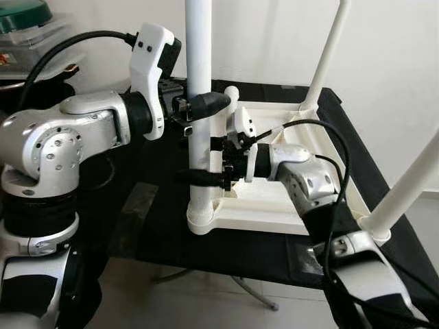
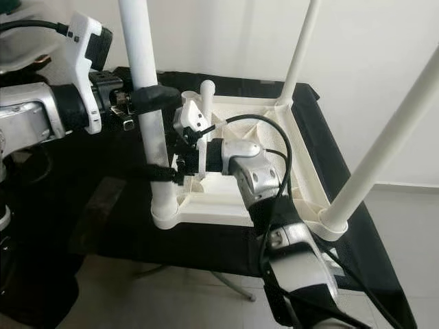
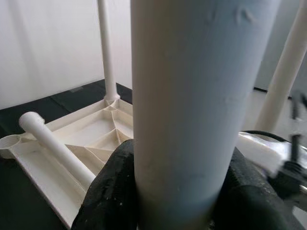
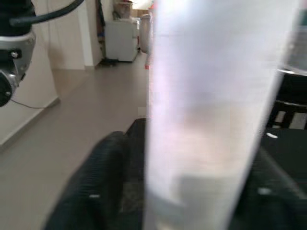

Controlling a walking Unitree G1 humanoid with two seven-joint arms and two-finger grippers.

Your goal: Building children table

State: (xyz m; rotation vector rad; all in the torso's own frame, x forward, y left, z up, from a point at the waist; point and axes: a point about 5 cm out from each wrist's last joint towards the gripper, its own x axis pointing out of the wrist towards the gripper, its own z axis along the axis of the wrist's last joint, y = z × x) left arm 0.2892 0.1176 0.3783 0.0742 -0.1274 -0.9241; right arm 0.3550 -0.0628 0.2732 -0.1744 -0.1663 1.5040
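A white children's tabletop (image 1: 274,214) lies upside down on a black-covered table. Three white legs stand up from its corners. Both grippers hold the near-left leg (image 1: 199,55). My left gripper (image 1: 206,103) is shut around it from the left, higher up. My right gripper (image 1: 200,175) is shut around it lower down, just above the corner socket. The left wrist view has that leg (image 3: 196,96) between black fingers (image 3: 103,199). The right wrist view has it (image 4: 211,110) blurred between dark fingers (image 4: 103,182). A loose leg (image 3: 57,143) lies slanted in the tabletop's far-left corner.
The far-right leg (image 1: 329,48) and near-right leg (image 1: 411,185) rise at a slant. The black cloth (image 1: 158,226) hangs over the table's front edge above a tiled floor. A green-lidded container (image 1: 24,14) stands at the back left. A white wall is behind.
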